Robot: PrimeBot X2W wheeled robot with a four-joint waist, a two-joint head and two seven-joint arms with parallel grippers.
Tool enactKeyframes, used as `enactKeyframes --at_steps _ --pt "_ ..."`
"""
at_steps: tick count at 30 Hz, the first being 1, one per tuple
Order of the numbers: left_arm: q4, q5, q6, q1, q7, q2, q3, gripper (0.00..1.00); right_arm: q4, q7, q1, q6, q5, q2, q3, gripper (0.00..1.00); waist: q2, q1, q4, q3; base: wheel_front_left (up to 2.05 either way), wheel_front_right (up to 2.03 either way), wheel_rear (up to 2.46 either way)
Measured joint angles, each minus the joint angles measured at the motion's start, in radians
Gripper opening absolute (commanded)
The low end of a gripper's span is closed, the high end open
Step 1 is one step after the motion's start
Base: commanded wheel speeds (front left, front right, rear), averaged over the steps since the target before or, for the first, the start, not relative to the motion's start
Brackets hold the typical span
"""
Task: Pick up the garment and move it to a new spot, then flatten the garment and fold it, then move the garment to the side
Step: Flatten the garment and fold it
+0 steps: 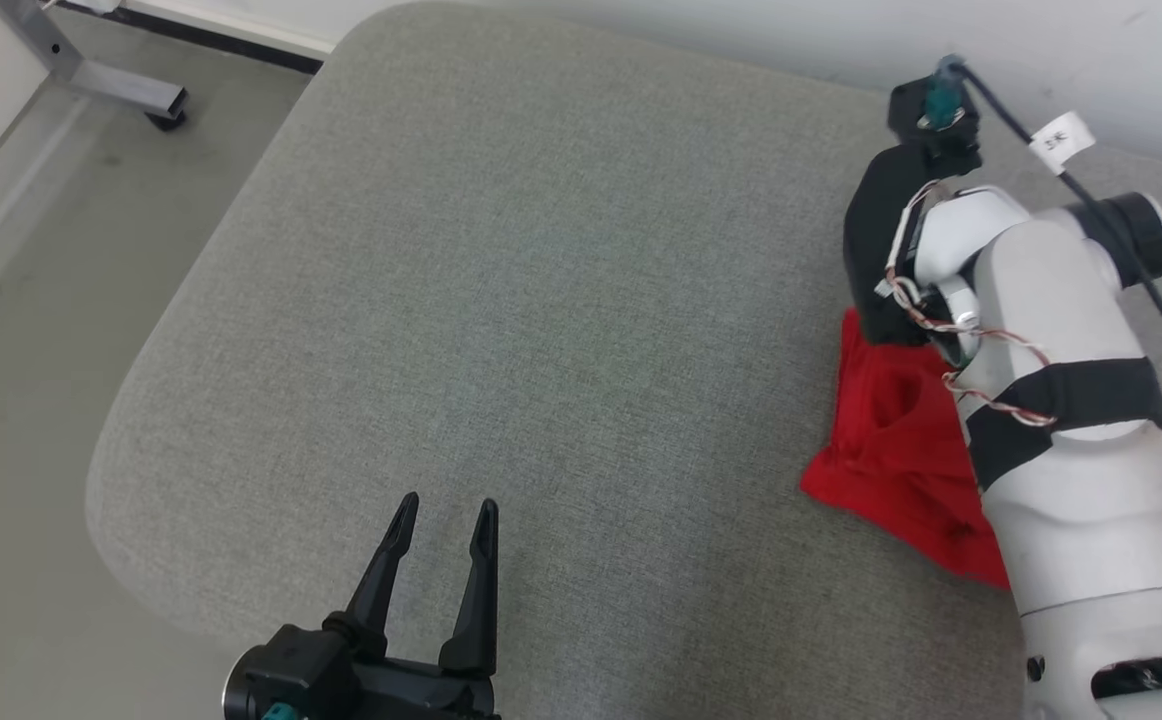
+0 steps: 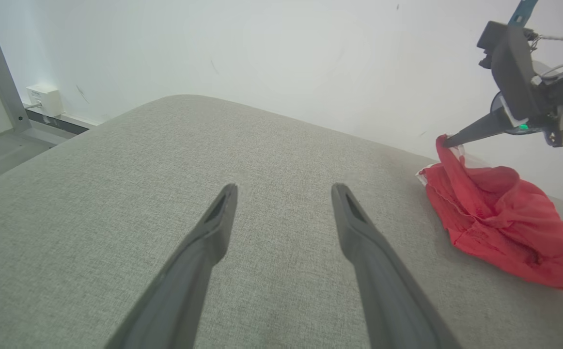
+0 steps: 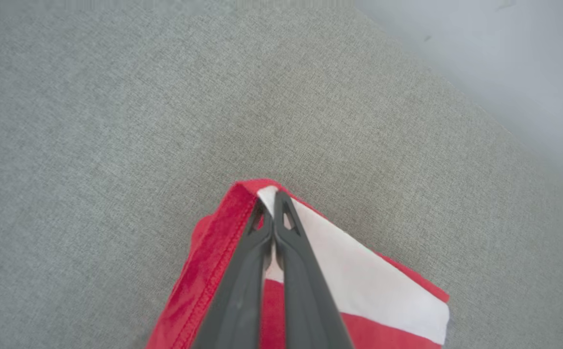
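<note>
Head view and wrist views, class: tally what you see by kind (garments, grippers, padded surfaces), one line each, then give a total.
Garments: 1, the red garment
Grippers: 2, the left gripper, open, and the right gripper, shut on the garment's edge
Padded surfaces: 1, the grey padded surface
Total: 4

You have a big grey fabric cushion with rounded corners, set against a white wall. Off its left side you see grey floor and a metal frame leg on a black caster. Low on the wall sits a white socket box, just above a dark baseboard.
</note>
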State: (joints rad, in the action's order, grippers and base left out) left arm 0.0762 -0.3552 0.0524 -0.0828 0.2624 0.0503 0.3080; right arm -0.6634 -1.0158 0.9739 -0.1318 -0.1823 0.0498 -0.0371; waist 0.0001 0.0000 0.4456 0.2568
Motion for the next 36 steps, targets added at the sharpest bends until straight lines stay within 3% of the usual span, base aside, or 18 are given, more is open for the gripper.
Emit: enactKeyframes --at_steps 12,13,14,23,30,36 --pt "-0.01 -0.023 -0.017 -0.021 0.0 0.0 0.013 1.0 -0.103 0.234 0.018 0.0 -0.046 0.0 0.134 0.0 0.0 0.0 0.035 0.046 0.0 0.0 0.0" --pt "-0.011 -0.024 -0.017 -0.022 0.0 0.0 0.012 1.0 -0.121 0.253 0.023 0.0 -0.027 0.0 0.133 0.59 0.0 0.0 0.034 0.049 0.0 0.0 0.0" --pt "-0.011 -0.025 -0.019 -0.023 0.0 0.0 0.011 1.0 -0.137 0.269 0.032 0.0 -0.009 0.0 0.129 1.0 0.0001 0.0001 0.033 0.052 0.0 0.0 0.0" --pt "-0.012 -0.023 -0.023 -0.041 0.0 0.0 -0.024 1.0 -0.291 0.369 0.106 0.0 0.247 0.001 -0.03 1.0 0.0001 0.0001 -0.017 0.036 0.0 0.0 0.0" --pt "-0.015 0.0 -0.017 -0.039 0.0 -0.001 -0.075 1.0 -0.259 0.522 0.123 0.0 0.442 0.0 -0.18 1.0 -0.0001 0.0001 -0.086 0.005 0.0 0.0 0.0" --pt "-0.005 0.025 -0.016 -0.005 0.0 -0.001 -0.113 1.0 -0.23 0.699 0.025 0.0 0.473 0.001 -0.188 1.0 -0.0001 0.0 -0.143 -0.05 0.0 0.0 0.0"
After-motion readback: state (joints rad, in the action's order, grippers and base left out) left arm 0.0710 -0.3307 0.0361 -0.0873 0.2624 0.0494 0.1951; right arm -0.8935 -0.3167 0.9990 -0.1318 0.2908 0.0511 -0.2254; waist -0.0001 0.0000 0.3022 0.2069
